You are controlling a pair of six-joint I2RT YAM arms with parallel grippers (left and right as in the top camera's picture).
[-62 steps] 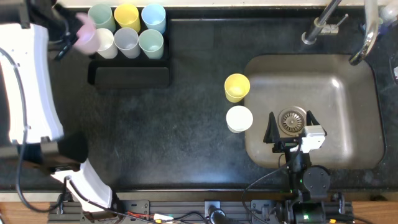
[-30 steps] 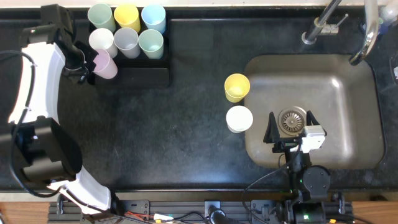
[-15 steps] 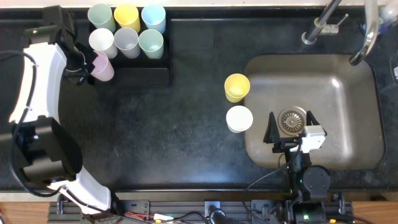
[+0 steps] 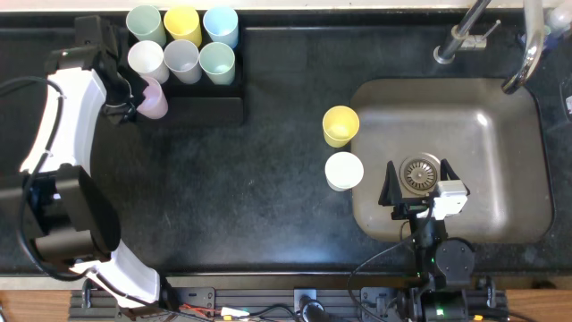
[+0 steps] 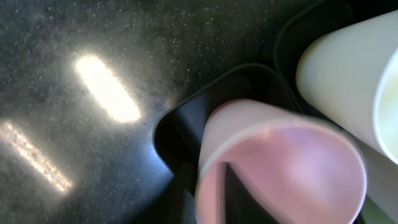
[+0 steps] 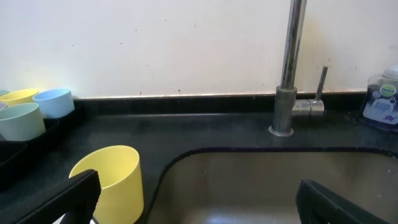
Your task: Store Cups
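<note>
Left gripper (image 4: pixel 132 95): letting go of your pink cup (image 4: pixel 153 97), which is tilted over the front-left slot of the rack (image 4: pixel 192 112).
Right gripper (image 4: pixel 416 183): fingers spread wide, holding nothing, well away from the rack over the sink (image 4: pixel 483 116).
Done: six cups (image 4: pixel 183 55) stand in the rack's back two rows.
Left for you: let go of the pink cup, then fetch the yellow cup (image 4: pixel 340 125) and white cup (image 4: pixel 343 170), both well apart from the rack.

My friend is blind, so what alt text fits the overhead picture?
The left gripper is letting go of a tilted pink cup at an empty slot of a black rack that has six other cups in it. A yellow cup and a white cup stand on the dark counter beside the sink, over which the right gripper hangs open.
</note>
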